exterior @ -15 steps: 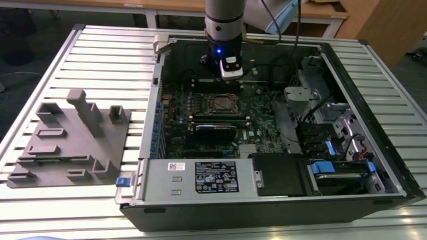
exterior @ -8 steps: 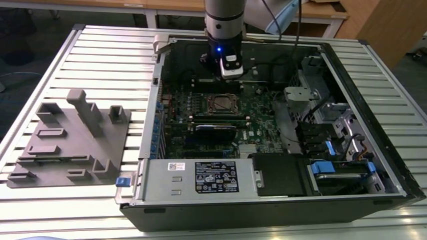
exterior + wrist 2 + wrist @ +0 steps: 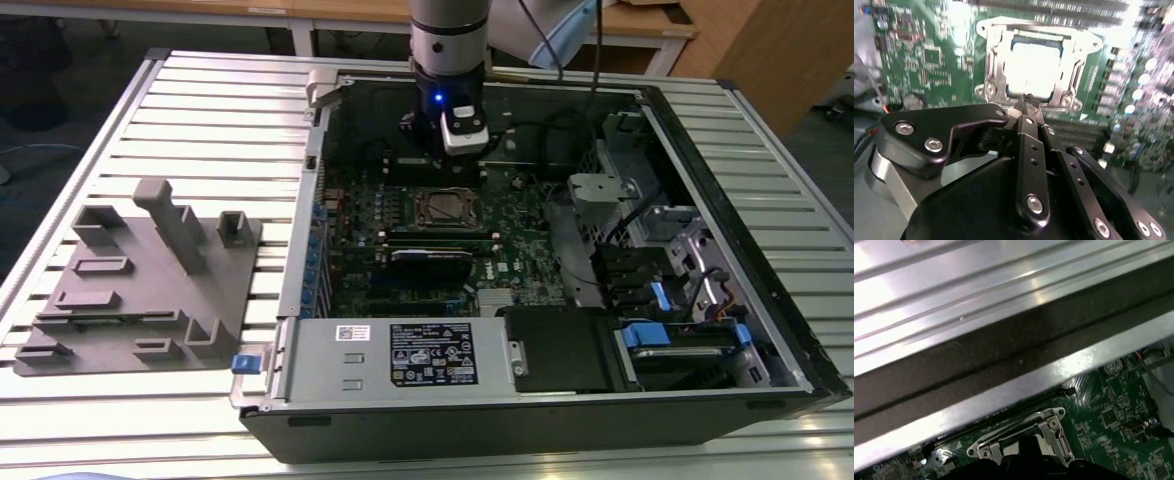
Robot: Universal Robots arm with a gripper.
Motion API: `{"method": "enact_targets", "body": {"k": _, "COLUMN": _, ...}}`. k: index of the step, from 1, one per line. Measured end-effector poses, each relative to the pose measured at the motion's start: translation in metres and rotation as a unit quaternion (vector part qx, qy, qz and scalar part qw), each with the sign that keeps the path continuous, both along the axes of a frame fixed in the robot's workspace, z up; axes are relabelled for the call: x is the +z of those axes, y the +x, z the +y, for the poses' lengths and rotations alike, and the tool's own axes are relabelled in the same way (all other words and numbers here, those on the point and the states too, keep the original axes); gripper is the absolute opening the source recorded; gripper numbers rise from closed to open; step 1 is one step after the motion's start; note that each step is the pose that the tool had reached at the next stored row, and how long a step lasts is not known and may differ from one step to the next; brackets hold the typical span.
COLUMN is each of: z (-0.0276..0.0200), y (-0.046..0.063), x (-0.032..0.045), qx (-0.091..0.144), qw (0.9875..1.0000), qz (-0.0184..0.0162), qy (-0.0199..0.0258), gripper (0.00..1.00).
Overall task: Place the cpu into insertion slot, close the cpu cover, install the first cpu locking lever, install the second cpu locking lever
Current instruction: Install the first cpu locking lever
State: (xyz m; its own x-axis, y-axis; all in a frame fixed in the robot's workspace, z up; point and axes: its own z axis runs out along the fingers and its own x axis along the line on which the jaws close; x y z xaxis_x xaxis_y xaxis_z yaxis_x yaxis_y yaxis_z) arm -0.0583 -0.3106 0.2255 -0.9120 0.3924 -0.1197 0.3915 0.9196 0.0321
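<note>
A: Looking first for the gripper (image 3: 461,148). Seen where?

B: Hangs on the arm over the open computer case (image 3: 747,250) in the exterior view. Hovers above the green motherboard (image 3: 514,260), near the insertion slot (image 3: 447,208), a little toward the far wall of the case.

A: And the fingers (image 3: 1026,145)? Spread or pressed together?

B: Pressed together at the tips, in the second wrist view. Pinching nothing between them. Pointing at the nearer edge of the slot; touching the metal or just above it, cannot tell.

A: Now about the cpu (image 3: 1034,70). Lying where?

B: Lies flat inside the insertion slot. Shines pale and square in the second wrist view, through the cut-out of the cpu cover (image 3: 995,65).

A: So the cover, up or down?

B: Seems folded down flat over the slot, framing the chip on all sides. Latched or not, cannot tell. Appears also in the first wrist view as a silvery frame, just beside the dark wall of the case.

A: Anything else around?

B: On the exterior view's left, a grey fixture plate (image 3: 134,290) with upright blocks, resting on the slatted metal table (image 3: 214,110), well apart from the slot. Inside the case, at its near edge, a grey box with a label (image 3: 400,355).
</note>
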Motion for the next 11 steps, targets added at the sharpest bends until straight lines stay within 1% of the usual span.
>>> {"method": "enact_targets", "body": {"k": 1, "z": 0.0, "y": 0.0, "x": 0.0, "qx": 0.0, "qw": 1.0, "qz": 0.0, "qy": -0.0033, "gripper": 0.11}}
{"method": "enact_targets", "body": {"k": 4, "z": 0.0, "y": 0.0002, "x": 0.0, "qx": 0.004, "qw": 1.0, "qz": 0.0001, "qy": -0.0032, "gripper": 0.11}}
{"method": "enact_targets", "body": {"k": 6, "z": 0.0, "y": 0.0003, "x": -0.0001, "qx": 0.011, "qw": 0.9999, "qz": 0.0, "qy": -0.0029, "gripper": 0.11}}
{"method": "enact_targets", "body": {"k": 10, "z": 0.0, "y": 0.0003, "x": -0.001, "qx": 0.037, "qw": 0.9993, "qz": 0.0, "qy": -0.003, "gripper": 0.11}}
{"method": "enact_targets", "body": {"k": 11, "z": 0.0, "y": 0.0003, "x": -0.0014, "qx": 0.042, "qw": 0.9991, "qz": 0.0007, "qy": -0.0041, "gripper": 0.11}}
